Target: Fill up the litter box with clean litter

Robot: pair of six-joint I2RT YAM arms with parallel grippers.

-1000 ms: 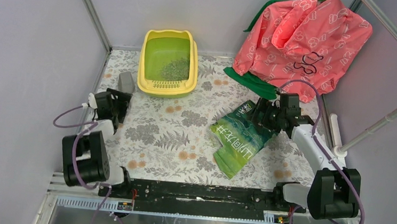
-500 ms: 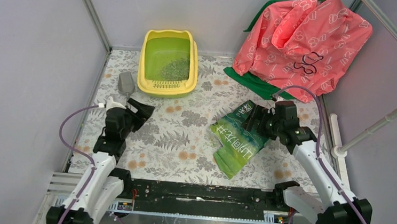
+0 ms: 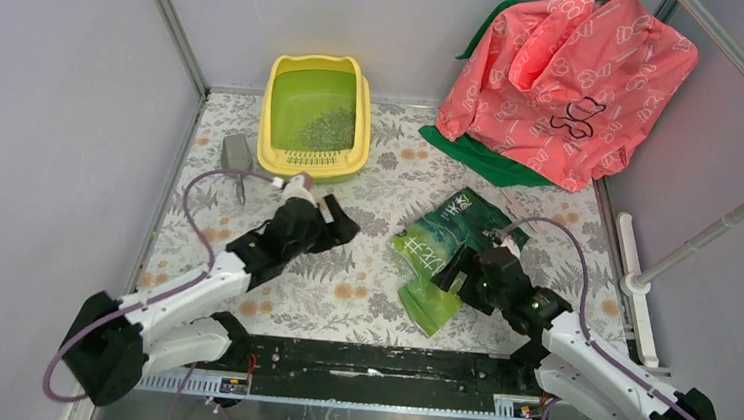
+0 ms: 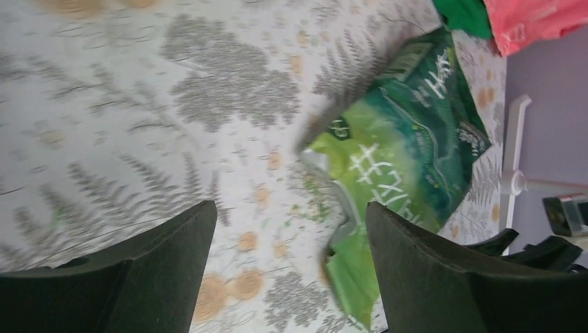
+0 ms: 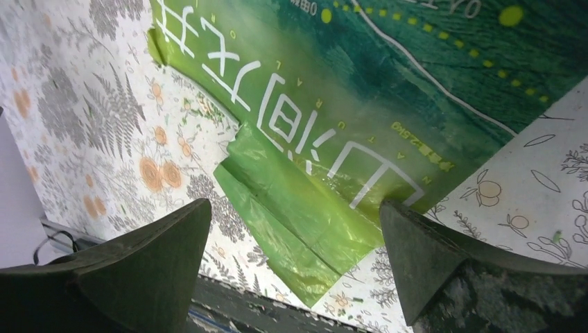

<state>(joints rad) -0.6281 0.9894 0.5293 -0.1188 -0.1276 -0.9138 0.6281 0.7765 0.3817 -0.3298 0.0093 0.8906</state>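
As left tool (image 3: 335,222) gapes, litter box (image 3: 312,162) lies apart.

White-linked arms (image 3: 184,296) with black joints, looping purple cables (image 3: 221,171), dark wedge-shaped claw fingers (image 4: 430,277).

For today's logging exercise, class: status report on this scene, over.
Left gripper open, empty. Right gripper open above green bag. Litter box holds small pile of clean litter. Grey scoop beside box.
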